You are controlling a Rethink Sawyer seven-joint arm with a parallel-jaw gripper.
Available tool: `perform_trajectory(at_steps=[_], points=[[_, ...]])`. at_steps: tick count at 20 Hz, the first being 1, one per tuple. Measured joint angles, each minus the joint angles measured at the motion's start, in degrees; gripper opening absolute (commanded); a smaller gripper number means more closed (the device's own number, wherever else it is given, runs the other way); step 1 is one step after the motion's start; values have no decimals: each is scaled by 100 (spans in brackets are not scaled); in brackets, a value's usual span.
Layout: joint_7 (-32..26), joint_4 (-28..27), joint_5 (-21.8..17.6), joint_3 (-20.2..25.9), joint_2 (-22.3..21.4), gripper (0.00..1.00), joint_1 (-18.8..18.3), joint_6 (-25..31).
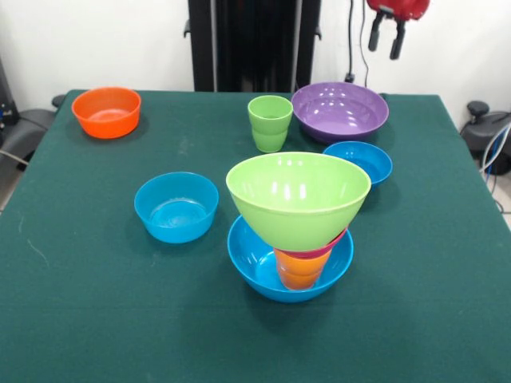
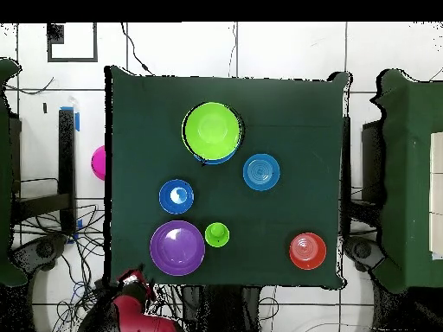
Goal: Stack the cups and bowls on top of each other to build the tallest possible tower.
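Tower (image 1: 297,231) stands near the middle of the surface (image 1: 80,303), toward its front edge in the front view. Bottom to top: large blue bowl (image 1: 255,267) as base, orange-yellow cup (image 1: 299,270) inside it, what looks like a pink-red bowl (image 1: 323,249) showing only as a thin rim on the cup, and the large lime green bowl (image 1: 297,195) upright on top, its rim much wider than what carries it. It sits roughly level.

Loose pieces:
- light green cup (image 1: 270,122), upright, behind the tower and just beside the purple bowl (image 1: 339,110), which is near the far right corner
- small blue bowl (image 1: 358,162), between the purple bowl and the tower, on the right
- second small blue bowl (image 1: 176,207), left of the tower, apart from it
- small orange bowl (image 1: 106,112), near the far left corner, well apart from the rest

Tool (image 1: 386,36) hangs high above the far right edge, drawn back, fingers apart and holding nothing.

Step in hand, as judged: between placements, five pieces left. The next move calls for picking a loose piece, likely the light green cup or a small blue bowl, and setting it centred in the lime bowl. The top is broad and its support narrow, so an off-centre load could tip it.
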Motion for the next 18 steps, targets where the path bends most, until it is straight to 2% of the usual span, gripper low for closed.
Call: perform_trajectory(at_steps=[6, 13, 18], points=[[328, -4, -24, 131, 550, 100, 34, -367], [799, -17, -18, 358, 1319, 100, 257, -909], [1056, -90, -17, 491, 1690, 100, 412, -1070]])
